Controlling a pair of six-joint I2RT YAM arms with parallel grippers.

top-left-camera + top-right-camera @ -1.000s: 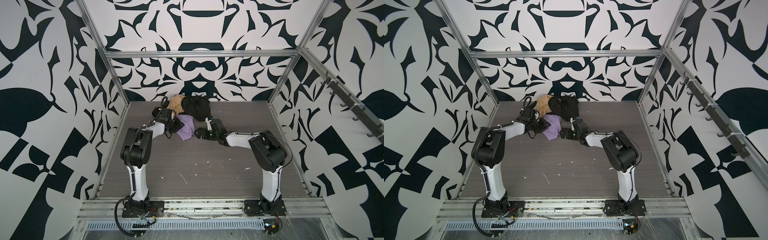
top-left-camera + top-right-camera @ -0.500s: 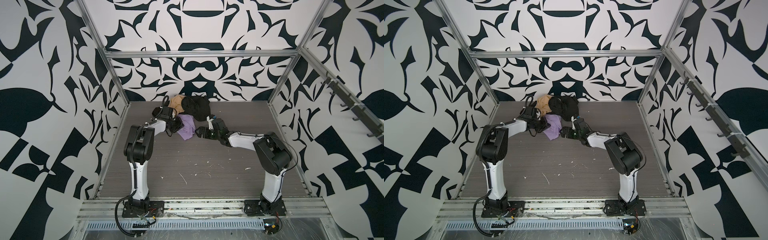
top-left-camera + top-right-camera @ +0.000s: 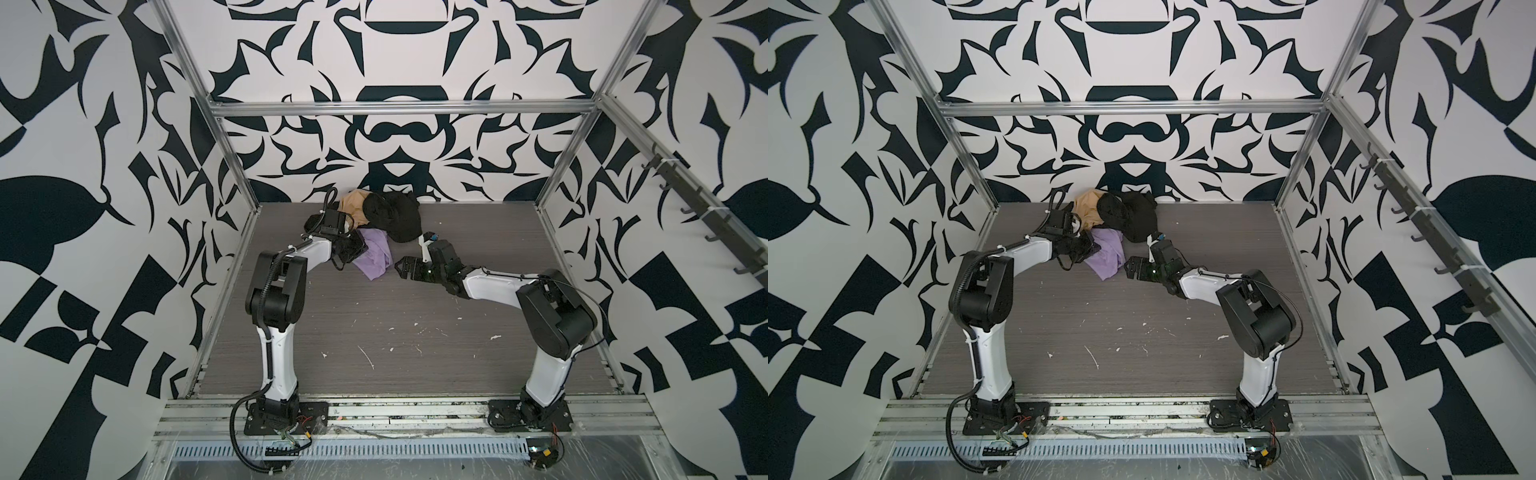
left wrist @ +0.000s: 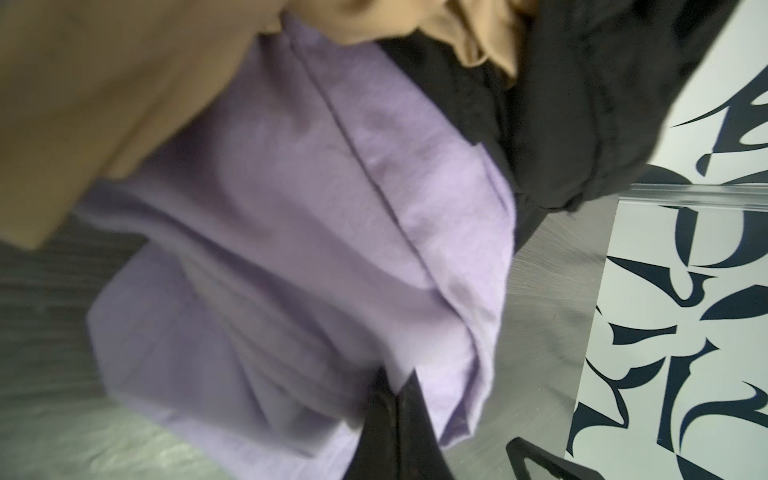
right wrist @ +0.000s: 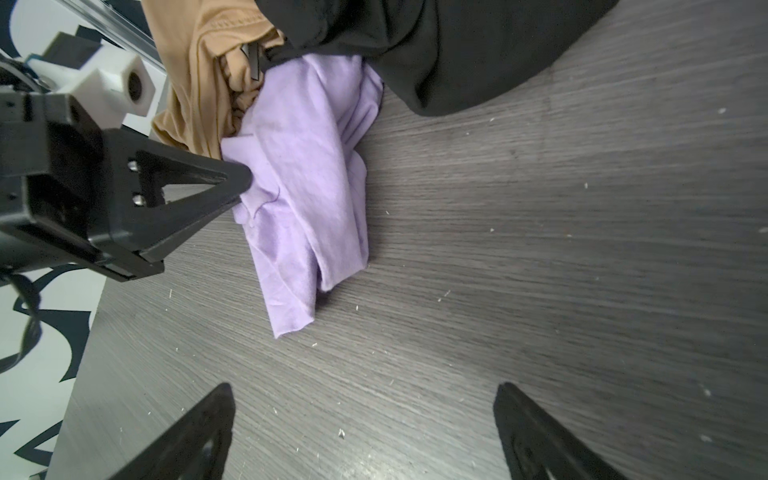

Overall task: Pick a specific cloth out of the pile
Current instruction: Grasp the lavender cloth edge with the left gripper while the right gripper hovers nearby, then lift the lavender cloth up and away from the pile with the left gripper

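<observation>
cloth: soft lavender fabric, matt, creased, one stitched seam. tan garment: thin smooth fabric, faint sheen, stitched hem. black garment: soft matt fabric, looks slightly fuzzy in the left wrist view. surface: grey wood-grain laminate, low sheen, dotted with pale specks. left gripper jaws: matt black plastic, shiny metal screws. right gripper jaws: same black plastic. arm shells: glossy white plastic. frame rails: brushed metal. walls: matt black-and-white print.

Crumpled lavender cloth, far end tucked under pile, tan and black heaped behind
</observation>
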